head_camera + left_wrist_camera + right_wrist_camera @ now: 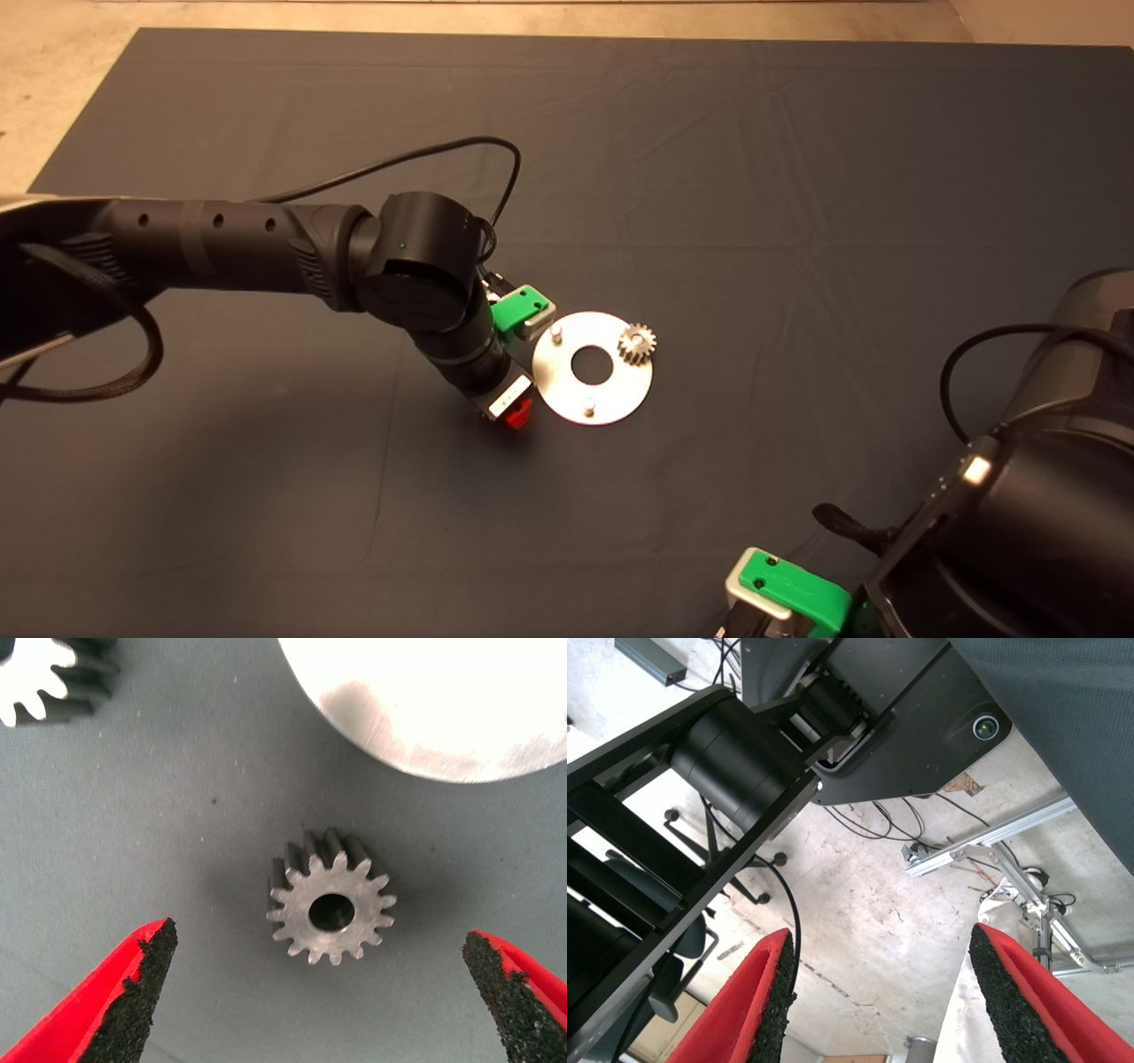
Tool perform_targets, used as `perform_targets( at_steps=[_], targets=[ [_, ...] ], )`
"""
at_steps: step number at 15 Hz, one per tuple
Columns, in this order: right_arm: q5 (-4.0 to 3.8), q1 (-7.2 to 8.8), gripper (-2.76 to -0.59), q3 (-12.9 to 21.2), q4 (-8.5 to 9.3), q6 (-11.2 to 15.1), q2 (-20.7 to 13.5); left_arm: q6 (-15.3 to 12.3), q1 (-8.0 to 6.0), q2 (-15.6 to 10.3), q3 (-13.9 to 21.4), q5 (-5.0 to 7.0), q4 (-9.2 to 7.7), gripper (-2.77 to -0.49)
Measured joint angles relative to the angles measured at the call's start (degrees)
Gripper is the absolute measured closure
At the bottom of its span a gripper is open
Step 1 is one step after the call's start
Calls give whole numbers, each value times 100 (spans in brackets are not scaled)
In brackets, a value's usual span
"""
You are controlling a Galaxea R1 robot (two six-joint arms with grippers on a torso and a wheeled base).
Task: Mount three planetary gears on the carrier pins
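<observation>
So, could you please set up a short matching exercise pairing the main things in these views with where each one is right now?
Things:
1. gear on the mat
2. gear on the disc
3. left tool
4. right tool

Places or states:
A. seated on a carrier pin at the far right of the disc
B. parked at the lower right edge of the head view
C. lying flat between two open red fingers
D. open, hanging over a loose gear beside the disc

Pairs: 1-C, 2-A, 3-D, 4-B
</observation>
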Motion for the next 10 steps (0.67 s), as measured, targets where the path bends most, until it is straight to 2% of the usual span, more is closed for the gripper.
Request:
perform_targets(
  at_steps=[4,6,8,10],
  targets=[
    [-2,-37,-145,0,-21,-29,-20,0,5,11,-11,0,30,-233],
    [2,-54,-145,-8,-50,-170,-86,0,28,11,-11,2,48,-233],
    [0,-162,-145,-35,-73,-262,-205,0,35,11,-11,0,50,-233],
    [-2,-405,-145,-41,-163,-393,-395,0,35,13,-11,1,52,-233]
  ],
)
